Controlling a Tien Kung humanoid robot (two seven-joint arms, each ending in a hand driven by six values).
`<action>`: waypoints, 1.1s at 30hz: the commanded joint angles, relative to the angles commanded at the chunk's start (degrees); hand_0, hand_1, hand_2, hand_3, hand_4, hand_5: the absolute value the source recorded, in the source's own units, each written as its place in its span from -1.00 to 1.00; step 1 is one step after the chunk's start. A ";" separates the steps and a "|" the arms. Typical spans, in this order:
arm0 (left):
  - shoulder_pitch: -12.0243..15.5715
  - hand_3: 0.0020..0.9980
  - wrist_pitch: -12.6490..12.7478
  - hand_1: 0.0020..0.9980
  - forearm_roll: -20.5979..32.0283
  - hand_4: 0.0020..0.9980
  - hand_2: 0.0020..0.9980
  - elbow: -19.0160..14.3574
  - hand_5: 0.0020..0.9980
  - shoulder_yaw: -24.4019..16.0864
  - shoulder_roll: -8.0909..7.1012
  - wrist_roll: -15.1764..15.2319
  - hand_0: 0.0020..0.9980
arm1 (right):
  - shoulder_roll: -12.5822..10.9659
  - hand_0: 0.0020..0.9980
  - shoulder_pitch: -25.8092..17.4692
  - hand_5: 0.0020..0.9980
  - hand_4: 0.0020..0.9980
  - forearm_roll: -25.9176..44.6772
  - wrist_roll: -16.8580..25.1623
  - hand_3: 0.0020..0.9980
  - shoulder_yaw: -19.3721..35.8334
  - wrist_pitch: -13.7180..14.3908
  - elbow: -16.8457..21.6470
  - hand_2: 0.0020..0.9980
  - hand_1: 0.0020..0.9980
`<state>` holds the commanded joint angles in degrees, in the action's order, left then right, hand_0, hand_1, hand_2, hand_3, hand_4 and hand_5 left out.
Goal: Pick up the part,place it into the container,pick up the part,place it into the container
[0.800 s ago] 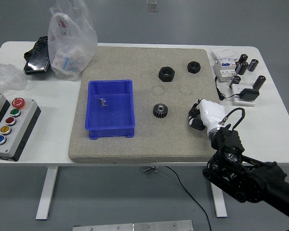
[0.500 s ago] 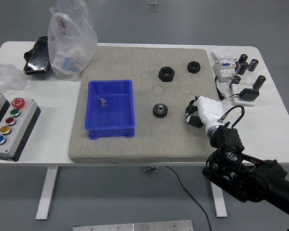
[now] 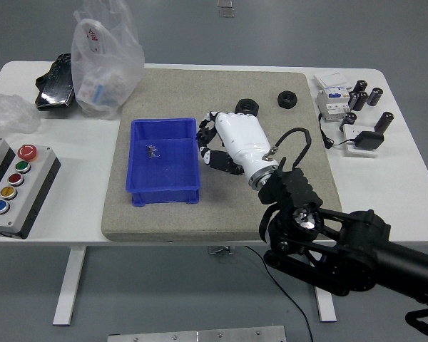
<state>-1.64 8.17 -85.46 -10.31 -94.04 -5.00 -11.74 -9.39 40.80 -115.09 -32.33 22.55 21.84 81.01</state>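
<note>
- Centrally, in the head view, a grey mat is spread over the white table, and a blue bin is set on its left half.
- A small metal piece is seen lying inside the bin, near its middle.
- The right hand, white with black joints, is held over the mat just beside the bin's right wall, at the end of a black arm that is brought in from the lower right.
- Whether anything is grasped by that hand cannot be told, since its underside is turned away from the camera.
- A black nut is found on the mat just behind the hand and is partly covered by it.
- A second black nut is placed further right on the mat, apart from the hand.
- A clear plastic bag with packets in it is stood at the mat's far left corner.
- A grey button box with coloured buttons is kept at the table's left edge.
- Several black cylinders and a white electrical unit are gathered on the table to the right of the mat.
</note>
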 joint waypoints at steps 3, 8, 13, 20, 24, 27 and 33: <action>-0.10 0.21 0.00 0.07 -0.17 0.44 0.07 0.00 -0.34 -0.02 -0.06 -0.16 0.33 | 1.30 -0.72 1.44 -1.00 -0.72 0.96 2.09 -0.26 -3.01 -0.63 -0.48 -0.35 -0.24; -0.27 0.21 -0.02 0.07 -0.18 0.44 0.07 0.00 -0.34 0.09 -0.06 -0.20 0.33 | 2.77 -0.72 3.02 -1.00 -0.72 1.07 3.33 -0.26 -5.52 -0.68 -2.90 -0.35 -0.24; -0.25 0.21 -0.05 0.07 -0.20 0.44 0.07 0.00 -0.34 0.16 0.03 -0.24 0.33 | 3.43 -0.70 3.66 -1.00 -0.71 0.96 2.76 -0.24 -6.69 0.27 -4.90 -0.27 -0.20; -0.38 0.21 -0.09 0.07 -0.06 0.44 0.07 0.00 -0.34 0.38 0.07 -0.12 0.33 | 3.74 -0.66 3.79 -0.75 -0.31 1.03 0.91 0.06 -7.55 -3.42 -5.41 0.02 -0.08; -0.38 0.21 -0.12 0.07 -0.08 0.44 0.07 0.00 -0.34 0.41 0.10 -0.14 0.33 | 3.70 -0.57 3.71 -0.49 -0.04 0.49 0.28 0.43 -7.30 -5.28 -5.19 0.45 0.07; -0.31 0.21 -0.13 0.07 -0.15 0.44 0.07 0.00 -0.34 0.37 0.08 -0.18 0.33 | 3.62 -0.56 3.59 -0.35 0.51 -0.09 0.17 0.59 -6.53 -6.09 -4.93 0.53 0.07; -0.26 0.21 -0.15 0.07 -0.07 0.44 0.07 0.00 -0.34 0.49 0.05 -0.13 0.33 | 3.42 -0.55 3.35 -0.24 0.69 -0.83 0.03 0.69 -5.13 -7.49 -4.78 0.59 0.07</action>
<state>-1.90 8.02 -85.53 -10.31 -93.55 -4.95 -11.88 -5.97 44.15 -115.93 -32.30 17.42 14.35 76.22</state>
